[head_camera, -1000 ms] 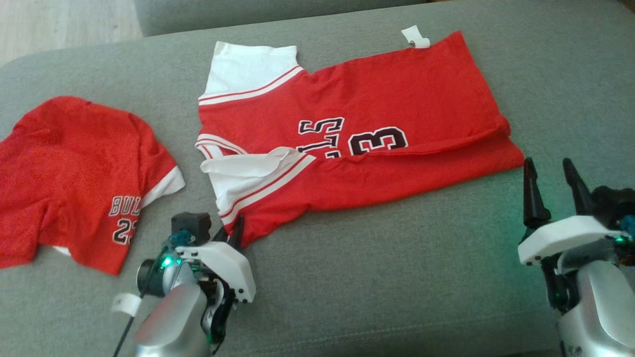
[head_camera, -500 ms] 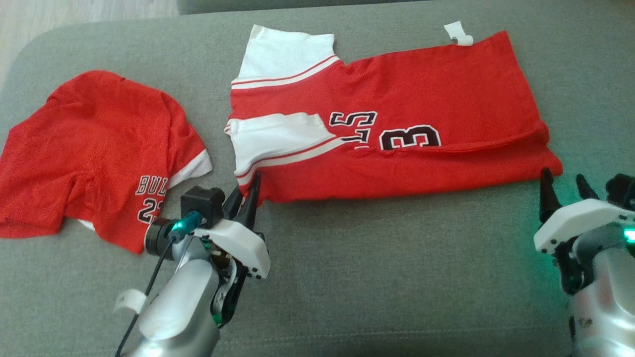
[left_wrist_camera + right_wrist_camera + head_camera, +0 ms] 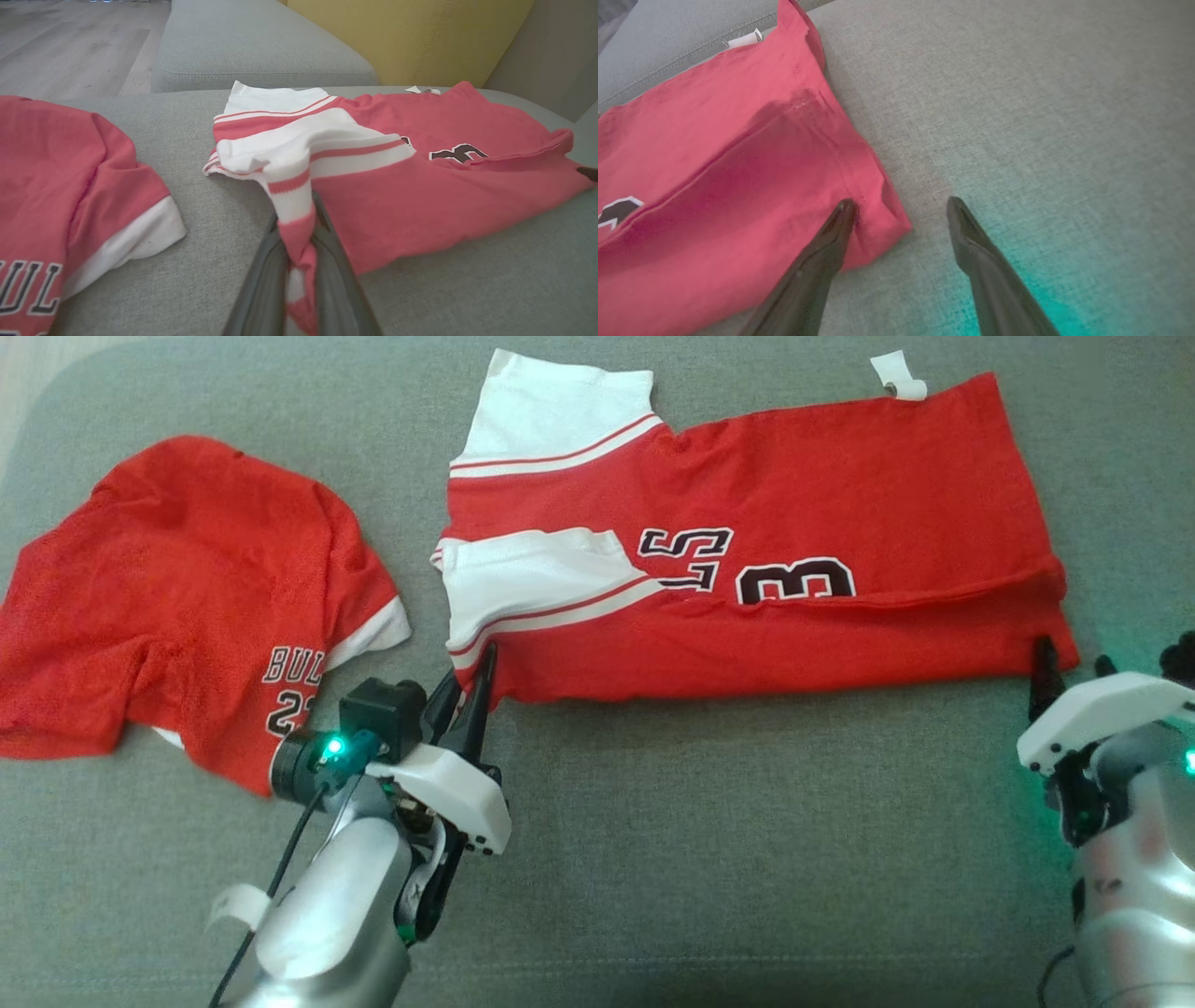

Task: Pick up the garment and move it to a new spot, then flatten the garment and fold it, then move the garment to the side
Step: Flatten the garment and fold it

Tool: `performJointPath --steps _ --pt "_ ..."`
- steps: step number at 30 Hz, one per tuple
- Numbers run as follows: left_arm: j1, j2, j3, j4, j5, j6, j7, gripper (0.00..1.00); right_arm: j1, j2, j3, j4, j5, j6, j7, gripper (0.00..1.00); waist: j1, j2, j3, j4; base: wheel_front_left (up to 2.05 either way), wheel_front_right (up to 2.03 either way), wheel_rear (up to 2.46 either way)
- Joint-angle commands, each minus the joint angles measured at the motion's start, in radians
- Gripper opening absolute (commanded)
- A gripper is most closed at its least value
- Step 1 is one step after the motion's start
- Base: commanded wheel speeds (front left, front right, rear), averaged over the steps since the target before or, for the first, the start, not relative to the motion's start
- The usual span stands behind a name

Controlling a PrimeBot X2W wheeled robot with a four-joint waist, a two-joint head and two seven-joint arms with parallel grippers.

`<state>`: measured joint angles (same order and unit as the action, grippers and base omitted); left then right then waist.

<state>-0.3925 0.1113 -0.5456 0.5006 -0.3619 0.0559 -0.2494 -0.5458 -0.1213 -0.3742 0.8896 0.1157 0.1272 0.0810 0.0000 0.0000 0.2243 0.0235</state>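
Observation:
The garment point(image 3: 794, 504), a red jersey with white sleeves and dark lettering, lies spread across the grey sofa, its near strip folded over. My left gripper point(image 3: 471, 677) is shut on the garment's near-left corner; in the left wrist view red-and-white cloth point(image 3: 292, 205) runs up from between my pinched fingers point(image 3: 336, 280). At the garment's near-right corner point(image 3: 878, 205), my right gripper point(image 3: 1074, 658) stands open. In the right wrist view the right gripper point(image 3: 901, 203) straddles that corner, one fingertip point(image 3: 845, 207) on the red cloth and the other over bare sofa.
A second red garment point(image 3: 177, 588) lies crumpled on the sofa to the left, close to my left arm. Grey sofa seat point(image 3: 747, 821) stretches in front. A yellow cushion point(image 3: 411, 37) and a wooden floor point(image 3: 70, 42) lie beyond.
The head camera has shifted. My left gripper moved forward with the near-left corner, and the crumpled white sleeve now lies flat. My right gripper has come up to the near-right corner.

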Motion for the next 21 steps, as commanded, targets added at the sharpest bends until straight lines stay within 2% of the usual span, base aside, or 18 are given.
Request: performJointPath --steps 1,5,6,7,8,9,21 --pt "-0.021 0.023 0.025 -0.036 0.011 0.009 -0.012 0.0 -0.041 0.004 0.017 -0.015 0.0 0.003 0.006 1.0 0.0 0.0 0.003 0.002 0.0 0.0 0.0" --pt "-0.023 0.025 0.023 -0.036 0.011 0.01 -0.012 0.0 -0.058 0.001 0.027 0.024 -0.01 0.003 0.017 1.0 0.0 0.0 0.005 0.005 0.0 0.0 0.0" --pt "-0.024 0.026 0.023 -0.035 0.011 0.011 -0.012 0.0 -0.062 0.003 0.032 0.033 -0.009 0.003 0.022 0.66 0.0 0.0 0.004 0.004 0.0 0.0 0.0" --pt "-0.025 0.026 0.023 -0.034 0.01 0.012 -0.012 0.0 -0.064 0.004 0.04 0.042 -0.007 0.003 0.028 0.05 0.0 0.0 0.004 0.004 0.0 0.0 0.0" --pt "-0.025 0.026 0.023 -0.034 0.01 0.012 -0.012 0.0 -0.064 0.004 0.04 0.042 -0.007 0.003 0.028 0.05 0.0 0.0 0.004 0.004 0.0 0.0 0.0" --pt "-0.025 0.027 0.023 -0.033 0.01 0.013 -0.012 0.0 -0.067 0.004 0.047 0.049 -0.005 0.003 0.03 0.0 0.0 0.0 0.002 0.003 0.0 0.0 0.0" --pt "0.019 0.042 0.019 0.008 -0.001 0.014 -0.012 0.0 0.003 -0.011 0.058 0.034 0.071 0.003 -0.021 0.0 0.0 0.0 -0.092 -0.031 0.0 0.0 0.0"
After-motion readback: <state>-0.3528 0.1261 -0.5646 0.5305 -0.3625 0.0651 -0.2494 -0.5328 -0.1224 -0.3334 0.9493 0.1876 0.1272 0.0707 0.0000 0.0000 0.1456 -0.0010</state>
